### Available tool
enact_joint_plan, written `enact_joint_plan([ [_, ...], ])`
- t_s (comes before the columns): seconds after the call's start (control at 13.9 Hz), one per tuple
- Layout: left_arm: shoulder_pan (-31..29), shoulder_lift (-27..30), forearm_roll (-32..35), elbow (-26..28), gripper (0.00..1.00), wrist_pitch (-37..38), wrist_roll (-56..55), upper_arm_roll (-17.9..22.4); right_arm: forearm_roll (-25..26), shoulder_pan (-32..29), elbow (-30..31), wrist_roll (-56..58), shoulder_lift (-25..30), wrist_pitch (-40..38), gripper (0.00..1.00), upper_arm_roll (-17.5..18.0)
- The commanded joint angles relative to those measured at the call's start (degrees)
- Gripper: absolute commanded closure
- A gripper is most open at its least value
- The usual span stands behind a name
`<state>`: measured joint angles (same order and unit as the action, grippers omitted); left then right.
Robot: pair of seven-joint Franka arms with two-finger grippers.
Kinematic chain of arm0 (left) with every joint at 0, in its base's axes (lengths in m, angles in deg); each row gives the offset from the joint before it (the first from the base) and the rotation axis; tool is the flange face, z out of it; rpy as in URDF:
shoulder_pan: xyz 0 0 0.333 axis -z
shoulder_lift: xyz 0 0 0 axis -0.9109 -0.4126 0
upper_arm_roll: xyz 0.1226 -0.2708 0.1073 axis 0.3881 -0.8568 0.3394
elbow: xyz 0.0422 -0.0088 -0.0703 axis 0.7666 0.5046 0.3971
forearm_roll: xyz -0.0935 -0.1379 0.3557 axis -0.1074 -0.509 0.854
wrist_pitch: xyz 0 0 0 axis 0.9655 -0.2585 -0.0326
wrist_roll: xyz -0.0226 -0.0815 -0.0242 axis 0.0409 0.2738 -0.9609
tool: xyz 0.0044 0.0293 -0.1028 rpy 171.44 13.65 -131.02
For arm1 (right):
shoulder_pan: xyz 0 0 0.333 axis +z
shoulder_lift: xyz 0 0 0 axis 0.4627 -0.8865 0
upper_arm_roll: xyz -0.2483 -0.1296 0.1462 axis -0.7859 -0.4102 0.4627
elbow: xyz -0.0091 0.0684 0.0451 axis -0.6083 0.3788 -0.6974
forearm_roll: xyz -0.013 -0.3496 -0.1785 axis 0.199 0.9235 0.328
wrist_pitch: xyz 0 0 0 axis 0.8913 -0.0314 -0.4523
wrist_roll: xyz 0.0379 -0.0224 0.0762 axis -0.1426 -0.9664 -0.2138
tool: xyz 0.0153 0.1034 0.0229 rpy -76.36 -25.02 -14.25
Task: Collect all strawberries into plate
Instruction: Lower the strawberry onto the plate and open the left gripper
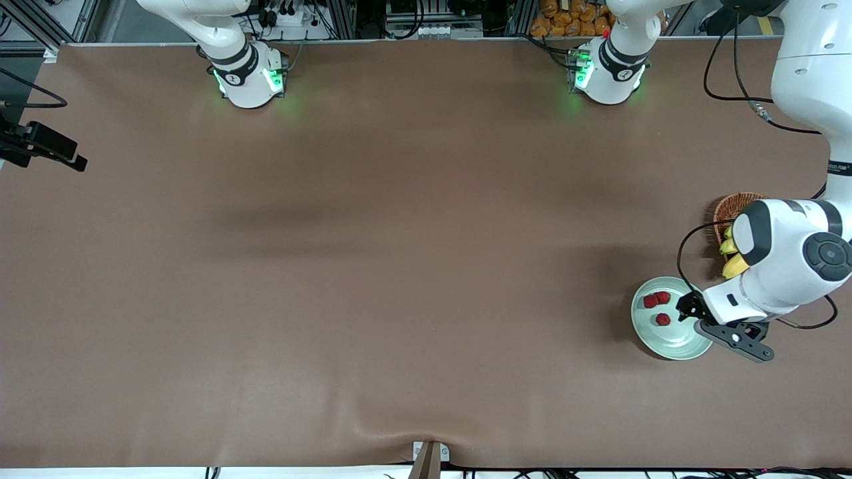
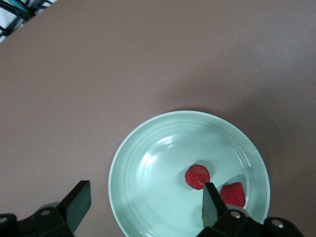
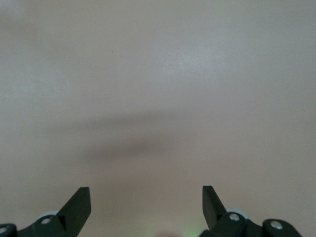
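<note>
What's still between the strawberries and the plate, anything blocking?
Nothing visible. All three strawberries already lie in the plate, beside the basket at the left arm's end of the table. The left gripper is open and empty over the plate; the right gripper waits open over bare table.

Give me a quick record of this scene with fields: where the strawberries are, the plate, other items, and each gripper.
strawberries: three, all on the plate
plate: toward the left arm's end of the table
basket: wicker, holds bananas, farther from the front camera than the plate
left gripper: open, empty, over the plate
right gripper: open, empty, over bare table, waiting
</note>
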<state>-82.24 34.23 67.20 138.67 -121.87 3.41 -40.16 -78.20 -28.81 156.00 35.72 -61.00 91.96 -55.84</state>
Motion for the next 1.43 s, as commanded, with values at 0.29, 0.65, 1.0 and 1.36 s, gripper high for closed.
enact_joint_plan([
  [0.29,2.5,0.2,-0.1,-3.2,0.0,0.8,-1.0,-0.5,-0.7,-0.7,-1.2,0.4,-0.6,-0.7,0.0,0.4],
  [0.65,9.3,2.0,-0.4,-2.8,0.0,3.6,-4.2,3.9,-0.5,-0.9,-1.2,1.0,-0.5,-0.9,0.0,0.4],
  [1.0,13.2,4.5,-4.1,-2.8,0.0,8.1,-4.4,8.1,0.2,-0.8,-1.3,5.5,-0.4,-1.0,0.0,0.4],
  [1.36,18.7,9.3,-4.7,-3.0,0.0,16.5,-9.1,13.3,0.2,-0.9,-1.4,8.8,-0.3,-1.0,0.0,0.2],
])
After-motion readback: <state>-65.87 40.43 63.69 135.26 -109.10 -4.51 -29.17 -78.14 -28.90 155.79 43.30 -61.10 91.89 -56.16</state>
